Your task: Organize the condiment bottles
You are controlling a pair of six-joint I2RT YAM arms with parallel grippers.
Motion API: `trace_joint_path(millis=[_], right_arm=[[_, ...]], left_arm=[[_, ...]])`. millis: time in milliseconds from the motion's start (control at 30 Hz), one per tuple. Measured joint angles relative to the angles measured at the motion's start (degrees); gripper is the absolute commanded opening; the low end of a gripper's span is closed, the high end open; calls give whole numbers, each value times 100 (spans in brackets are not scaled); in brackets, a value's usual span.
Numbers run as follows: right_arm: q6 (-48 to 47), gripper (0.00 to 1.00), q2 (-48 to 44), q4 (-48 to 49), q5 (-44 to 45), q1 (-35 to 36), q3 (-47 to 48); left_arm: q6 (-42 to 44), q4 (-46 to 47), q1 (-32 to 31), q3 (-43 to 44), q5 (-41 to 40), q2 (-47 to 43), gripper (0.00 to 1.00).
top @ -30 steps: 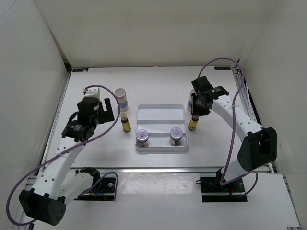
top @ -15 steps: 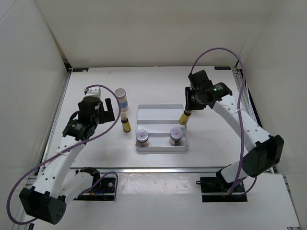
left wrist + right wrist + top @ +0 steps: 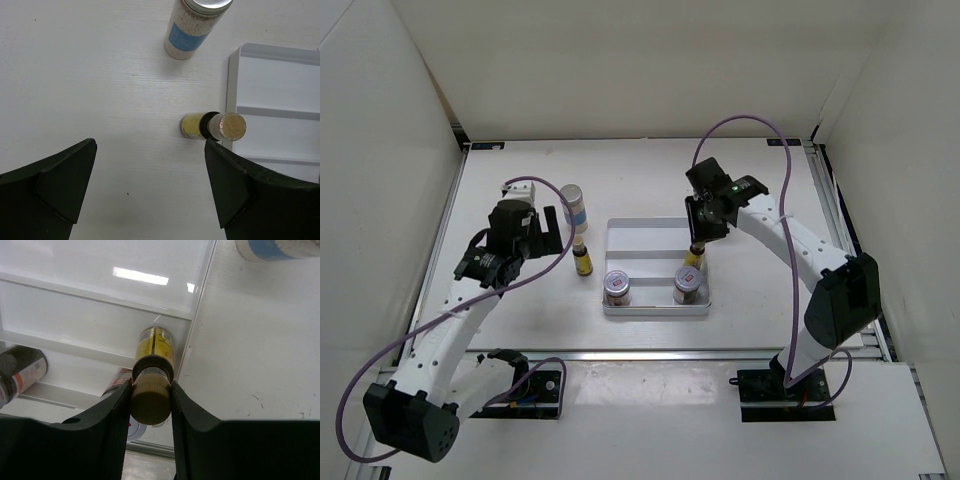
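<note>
Jaws on the right arm are clamped on the cap of a slim yellow bottle [image 3: 154,351], standing inside the right rim of the white tray [image 3: 655,311], just behind a silver-lidded jar [image 3: 686,285]. Left jaws gape wide over the worktop [image 3: 75,75], second yellow bottle [image 3: 192,125] standing below them beside the tray's left rim.

White blue-banded bottles, two: left white bottle [image 3: 573,204], right white bottle [image 3: 270,247]. Slim yellow bottles, two: left yellow bottle [image 3: 582,259], right yellow bottle [image 3: 695,251]. Silver-lidded jars, two: left jar [image 3: 617,288], right jar [image 3: 686,285]. White tray [image 3: 650,240], one. Grippers, two: left gripper [image 3: 150,165], right gripper [image 3: 151,400]. Bottles and jars together: six.
</note>
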Motion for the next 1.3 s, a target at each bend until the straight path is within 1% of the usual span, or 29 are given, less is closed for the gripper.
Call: trace_joint_path(millis=[67,133,200,233,267,300,333,367,400,533,667,800,900,1000,1100,1300], right_arm=[[13,13,61,46,-2,2,-63],[15,20,63,120,37,22,-66],[39,44,63,175,72,33,-87],[61,51,63,184,87,33,-94],[83,59,63,188,98,33,-96],[107,65,63,190,107,33,-103],[105,76,63,186,118,37,-105],[133,88,61,186,127,37,-105],[138,97,61,188,131,37,-105],[118,100,50,120,142,37,-24],[107,100,-92,15,219,57,420],[52,100,-564,-4,323,98,933],[15,100,-1073,-9,402,114,1121],[-9,100,-1423,-50,455,111,1117],[-24,100,-1545,-92,476,111,981],[-44,100,-1547,-229,472,111,509]], left_arm=[[0,0,-9,0,24,55,100],[2,0,-42,0,39,111,100],[4,0,-59,0,63,146,100],[4,-2,-66,0,81,151,100],[4,0,-68,0,105,153,100],[4,0,-74,0,109,151,100],[4,0,-79,0,122,153,100],[4,0,-79,0,136,157,100],[4,0,-79,0,146,164,100],[4,0,-98,0,179,199,100],[13,17,-136,0,354,236,100],[50,166,-273,0,750,313,100],[85,284,-437,2,990,531,100],[116,304,-564,11,1130,957,100],[138,278,-619,11,1233,1316,100],[155,269,-621,13,1213,1449,100]])
